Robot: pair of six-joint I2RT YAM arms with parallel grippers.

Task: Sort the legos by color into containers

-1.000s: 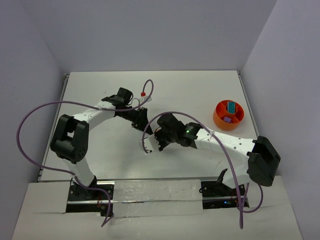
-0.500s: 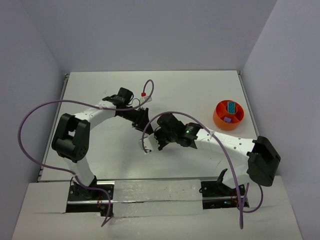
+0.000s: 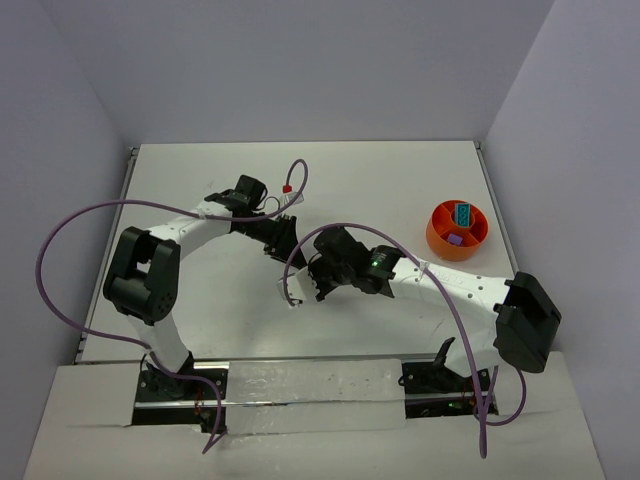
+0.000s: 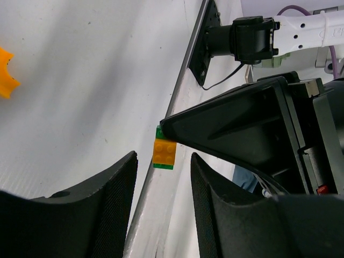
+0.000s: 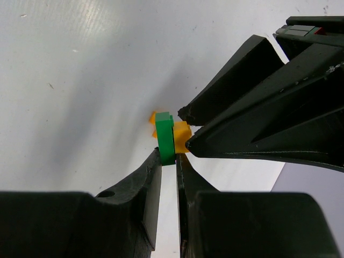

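Observation:
My right gripper [image 5: 168, 156] is shut on a green brick [image 5: 165, 137] held on edge, with an orange brick [image 5: 181, 135] stuck to its side. In the left wrist view the same orange brick [image 4: 164, 152] shows on the green one, under the right gripper's finger [image 4: 242, 134]. My left gripper [image 4: 163, 161] is open, its tips on either side of the orange brick. Both grippers meet mid-table in the top view: the left gripper [image 3: 278, 248] and the right gripper [image 3: 310, 278]. The orange bowl [image 3: 440, 238] stands at the right, holding a teal brick [image 3: 464, 212] and a purple one [image 3: 454, 239].
An orange curved piece [image 4: 5, 80] lies on the table at the left edge of the left wrist view. Purple cables [image 3: 60, 250] loop around both arms. Walls enclose the white table [image 3: 380, 180] at the back and sides.
The right gripper has edged slightly left toward the left gripper. Nothing else has visibly changed.

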